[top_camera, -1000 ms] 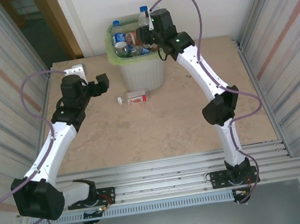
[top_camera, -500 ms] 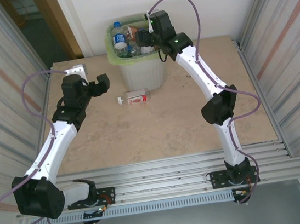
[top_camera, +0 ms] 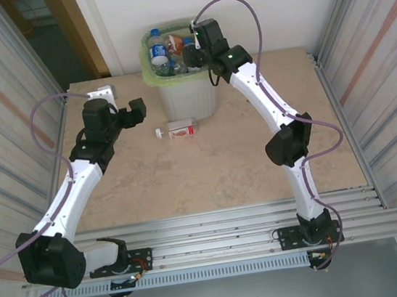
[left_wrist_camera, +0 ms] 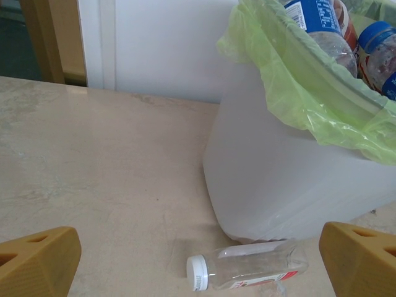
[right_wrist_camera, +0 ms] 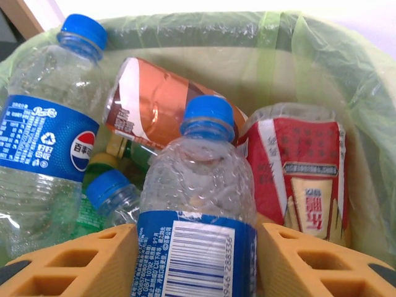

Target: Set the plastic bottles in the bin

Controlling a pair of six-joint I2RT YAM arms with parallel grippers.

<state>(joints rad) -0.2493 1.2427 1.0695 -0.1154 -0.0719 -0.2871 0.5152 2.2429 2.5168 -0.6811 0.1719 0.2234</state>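
From above, my right pincer (top_camera: 193, 52) hangs over the tall translucent grey-white plastic bin (top_camera: 190, 97). The bin is lined with a light green bag (top_camera: 149, 71) and heaped with bottles. My left pincer (top_camera: 137, 111) stands spread wide to the bin's left.

My left wrist sees a clear crushed bottle with a white cap and red label (left_wrist_camera: 247, 267) lying on the beige table (left_wrist_camera: 93, 173), just beside the bin's foot.

My right wrist sees me pinching a clear blue-capped bottle with a blue label (right_wrist_camera: 198, 204) above the bin's load: a clear Pepsi bottle (right_wrist_camera: 49, 142), a brown bottle (right_wrist_camera: 161, 102) and a red-labelled bottle (right_wrist_camera: 297, 167).

One bin (top_camera: 188, 95), one bottle (top_camera: 179, 130) beside it
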